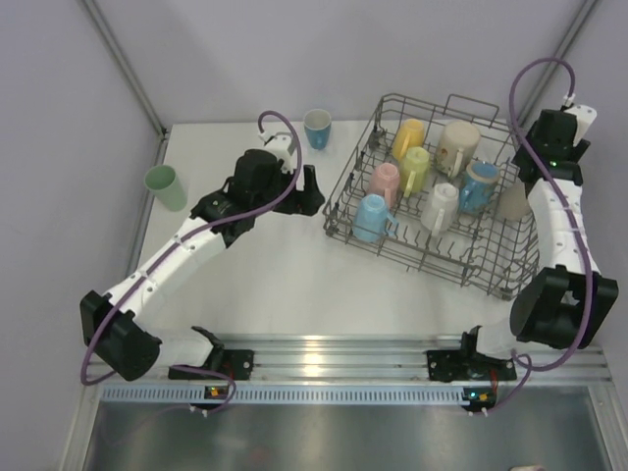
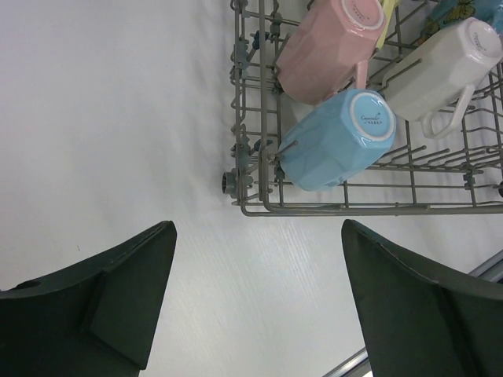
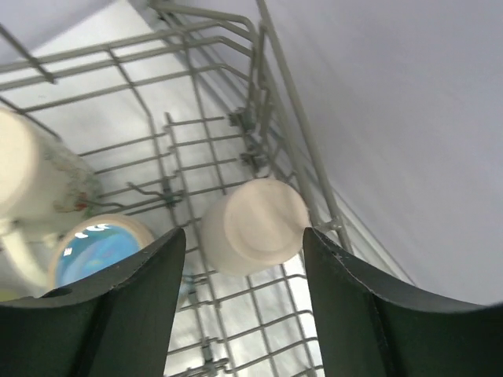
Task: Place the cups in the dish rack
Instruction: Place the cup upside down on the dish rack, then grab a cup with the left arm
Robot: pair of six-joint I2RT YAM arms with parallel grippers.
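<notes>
Only overhead, mint cup [image 1: 165,186], blue cup [image 1: 317,128] outside dish rack [image 1: 442,265], left jaws open, right jaws closing.

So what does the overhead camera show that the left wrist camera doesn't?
Only the overhead view shows two cups standing outside the dish rack on the table: a mint green cup and a blue cup. Only the left wrist view shows the small printed marks on the cup bottoms, and that the left gripper is open and empty. Both show the rack corner holding the light blue cup, pink cup and white mug.
</notes>
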